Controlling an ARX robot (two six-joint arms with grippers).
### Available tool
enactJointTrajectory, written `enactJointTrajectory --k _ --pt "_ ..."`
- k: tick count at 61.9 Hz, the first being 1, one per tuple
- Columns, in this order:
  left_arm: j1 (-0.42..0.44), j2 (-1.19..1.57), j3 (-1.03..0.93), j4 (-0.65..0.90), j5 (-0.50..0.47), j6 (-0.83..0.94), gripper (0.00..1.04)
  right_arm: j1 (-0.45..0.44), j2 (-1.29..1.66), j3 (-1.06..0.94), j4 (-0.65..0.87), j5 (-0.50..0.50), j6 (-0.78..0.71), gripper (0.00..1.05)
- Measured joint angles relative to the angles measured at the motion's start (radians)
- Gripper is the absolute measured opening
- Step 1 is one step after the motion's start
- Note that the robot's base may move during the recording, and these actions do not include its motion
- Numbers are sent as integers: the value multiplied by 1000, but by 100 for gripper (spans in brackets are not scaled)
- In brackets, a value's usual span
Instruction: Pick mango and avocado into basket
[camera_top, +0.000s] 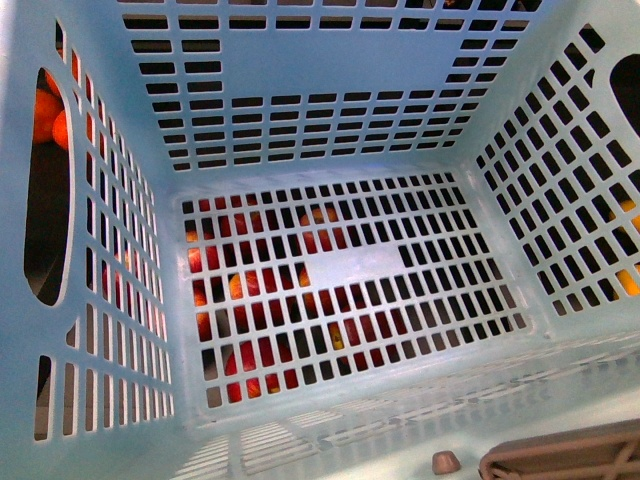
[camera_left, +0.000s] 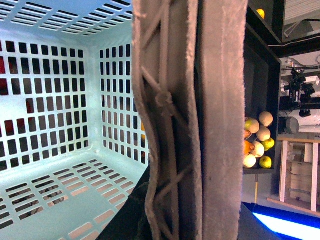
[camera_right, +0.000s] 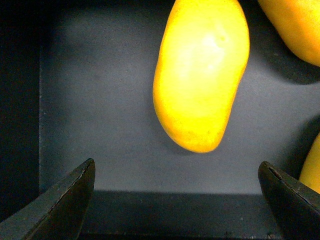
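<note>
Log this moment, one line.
phase: pre-grasp | right gripper: open, facing mango, no contact | basket: no fruit inside | avocado: not seen

One basket (camera_top: 350, 268), one brown handle (camera_left: 220, 125), three yellow mangoes (camera_right: 200, 75)

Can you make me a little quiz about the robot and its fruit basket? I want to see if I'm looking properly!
1. Pick one. The right hand is:
A) open, with the mango lying just ahead of it, untouched
B) shut on a pear
C) shut on an apple

2. True or false: the mango is already inside the basket.

3. Fill the gap: in the left wrist view, the basket's handle is coloured ____.

Key
1. A. The fingers are wide apart and nothing is between them.
2. False. Nothing lies on the basket's slotted floor.
3. Brown.
</note>
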Motion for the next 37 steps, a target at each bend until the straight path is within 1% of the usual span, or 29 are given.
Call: enactJointTrajectory --k 21,37 --pt "0 0 0 0 0 0 16 20 140 195 -52 36 42 96" --pt "0 0 0 0 0 0 16 44 243 320 -70 33 95 96"
